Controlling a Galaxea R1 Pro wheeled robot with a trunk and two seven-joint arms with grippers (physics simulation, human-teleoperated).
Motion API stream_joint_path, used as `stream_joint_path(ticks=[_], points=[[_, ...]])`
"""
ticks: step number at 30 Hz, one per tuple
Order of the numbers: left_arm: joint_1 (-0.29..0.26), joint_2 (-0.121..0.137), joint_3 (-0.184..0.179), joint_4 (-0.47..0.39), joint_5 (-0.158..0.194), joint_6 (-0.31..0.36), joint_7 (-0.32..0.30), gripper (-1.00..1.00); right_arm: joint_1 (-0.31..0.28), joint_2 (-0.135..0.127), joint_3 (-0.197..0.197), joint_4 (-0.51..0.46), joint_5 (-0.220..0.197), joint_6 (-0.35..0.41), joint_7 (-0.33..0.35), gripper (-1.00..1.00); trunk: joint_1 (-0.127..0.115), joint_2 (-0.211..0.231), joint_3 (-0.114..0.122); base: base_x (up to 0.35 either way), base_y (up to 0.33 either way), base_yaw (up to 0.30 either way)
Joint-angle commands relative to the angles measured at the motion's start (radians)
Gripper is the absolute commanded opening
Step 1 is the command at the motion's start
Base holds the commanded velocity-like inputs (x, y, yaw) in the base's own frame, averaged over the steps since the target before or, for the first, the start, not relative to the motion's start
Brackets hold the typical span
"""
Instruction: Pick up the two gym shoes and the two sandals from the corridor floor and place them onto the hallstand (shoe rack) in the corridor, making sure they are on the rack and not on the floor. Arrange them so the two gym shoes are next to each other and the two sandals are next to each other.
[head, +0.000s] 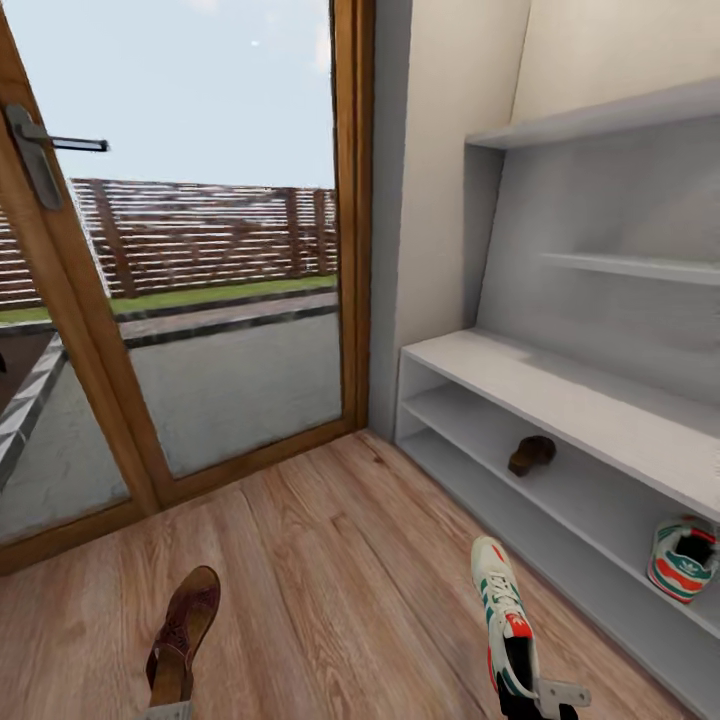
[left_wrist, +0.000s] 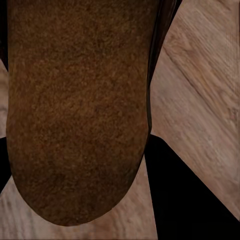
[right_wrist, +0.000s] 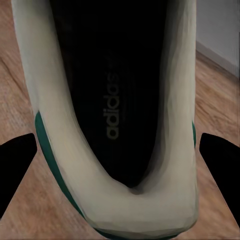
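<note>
One gym shoe (head: 505, 615), white with teal stripes and red accents, hangs toe-forward over the corridor floor (head: 330, 560), with my right gripper (head: 545, 698) shut on its heel. In the right wrist view the shoe's dark inside (right_wrist: 115, 100) sits between both black fingers (right_wrist: 17, 165). My left gripper (head: 165, 712) is shut on a dark-brown sandal (head: 182, 628), whose sole (left_wrist: 75, 110) takes up much of the left wrist view. The second sandal (head: 530, 455) lies on the hallstand's (head: 560, 395) middle shelf. The second gym shoe (head: 683, 560) sits on the same shelf, further right.
A wood-framed glass door (head: 200, 250) with a handle (head: 40, 150) stands ahead on the left. A grey wall corner (head: 390, 250) separates it from the hallstand. Floating shelves (head: 620, 265) hang above the bench top.
</note>
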Motion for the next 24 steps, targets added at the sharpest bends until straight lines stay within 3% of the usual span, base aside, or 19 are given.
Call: stream_joint_path(ticks=[1,24], points=[[-0.001,0.000,0.009,0.000,-0.006,-0.003,-0.007,-1.00,-0.001,0.000,-0.006,0.001,0.004,-0.003,0.002,-1.00,0.000,0.000,-0.001,0.227,0.202,-0.262],[-0.001,0.000,0.009,0.000,-0.007,-0.003,-0.007,-1.00,-0.001,0.001,-0.007,-0.001,0.000,-0.002,-0.004,-1.00,0.000,0.000,-0.001,0.213,0.257,-0.265]])
